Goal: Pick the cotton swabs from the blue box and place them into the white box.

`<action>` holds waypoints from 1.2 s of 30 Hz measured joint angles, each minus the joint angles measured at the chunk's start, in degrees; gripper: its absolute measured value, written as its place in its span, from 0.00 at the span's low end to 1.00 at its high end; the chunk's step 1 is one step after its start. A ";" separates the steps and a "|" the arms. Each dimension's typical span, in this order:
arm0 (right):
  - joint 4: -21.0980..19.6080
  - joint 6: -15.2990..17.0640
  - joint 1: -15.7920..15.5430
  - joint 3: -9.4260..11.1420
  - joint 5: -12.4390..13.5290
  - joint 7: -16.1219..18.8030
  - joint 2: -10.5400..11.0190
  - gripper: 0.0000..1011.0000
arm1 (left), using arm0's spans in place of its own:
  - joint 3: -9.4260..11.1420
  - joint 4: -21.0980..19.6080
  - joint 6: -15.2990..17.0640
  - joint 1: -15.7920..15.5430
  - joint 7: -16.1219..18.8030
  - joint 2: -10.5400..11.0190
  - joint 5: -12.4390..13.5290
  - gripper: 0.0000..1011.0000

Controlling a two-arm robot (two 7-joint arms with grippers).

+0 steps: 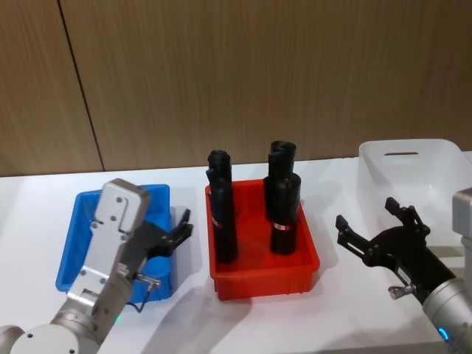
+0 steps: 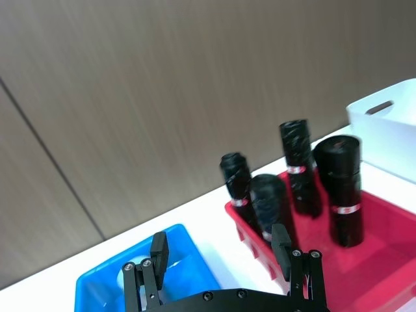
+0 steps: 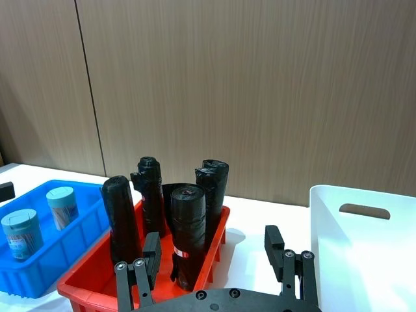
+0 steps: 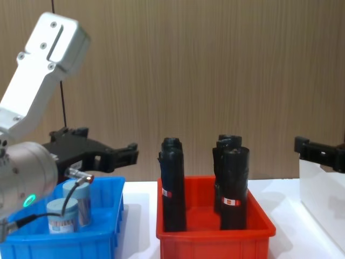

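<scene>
My left claw [image 1: 184,227] hangs over the blue box [image 1: 72,240], toward its right wall. The fingers are spread wide and nothing is between them. The swabs [image 3: 63,207] stand inside, two tubs near each other, just below me.

Here's the danger. If I drop in this wide, one finger could land on the neighbouring tub and tip it. It could also catch the box wall and drag the box across the bench [image 1: 29,221].

The carry looks awkward too. The red bin [image 1: 262,284] sits between me and the white box [image 1: 442,173] toward the bench's right edge. Its black rolls [image 1: 223,221] stand tall enough to clip a tub carried low.

My right claw [image 1: 366,214] hovers beside the white box, open and empty. The bench is white and smooth, with brown wood panelling [image 1: 258,74] behind.
</scene>
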 joint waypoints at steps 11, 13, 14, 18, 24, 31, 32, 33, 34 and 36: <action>0.00 0.00 0.00 0.00 0.00 0.00 0.00 0.99 | -1.72 3.51 1.04 -0.81 1.47 -0.29 -3.27 0.99; 0.00 0.00 0.00 0.00 0.00 0.00 0.00 0.99 | -1.94 4.14 0.94 -1.01 1.48 -0.40 -3.75 0.99; 0.00 0.00 0.00 0.00 0.00 0.00 0.00 0.99 | -2.10 4.58 0.86 -1.17 1.48 -0.49 -4.00 0.99; 0.00 0.00 0.00 0.00 0.00 -0.01 0.00 0.99 | -2.76 6.95 0.03 -1.98 1.44 -0.92 -5.46 0.99; 0.00 0.00 0.00 0.00 0.00 0.00 0.00 0.99 | -3.53 10.16 -1.09 -2.99 0.98 -1.46 -7.16 0.99; 0.00 0.00 0.00 0.00 0.00 0.00 0.00 0.99 | -4.33 13.64 -2.36 -4.11 0.12 -2.05 -8.95 0.99; 0.00 0.00 0.00 0.00 0.00 0.00 0.00 0.99 | -4.41 13.97 -2.52 -4.22 -0.04 -2.11 -9.17 0.99; 0.00 0.00 0.00 0.00 0.00 0.00 0.00 0.99 | -4.48 14.31 -2.64 -4.39 -0.15 -2.19 -9.32 0.99; 0.00 0.00 0.00 0.00 0.00 0.00 0.00 0.99 | -4.55 14.64 -2.74 -4.47 -0.27 -2.22 -9.47 0.99; 0.00 0.00 0.00 0.00 0.00 0.00 0.00 0.99 | -4.74 15.58 -3.02 -4.80 -0.63 -2.40 -9.85 0.99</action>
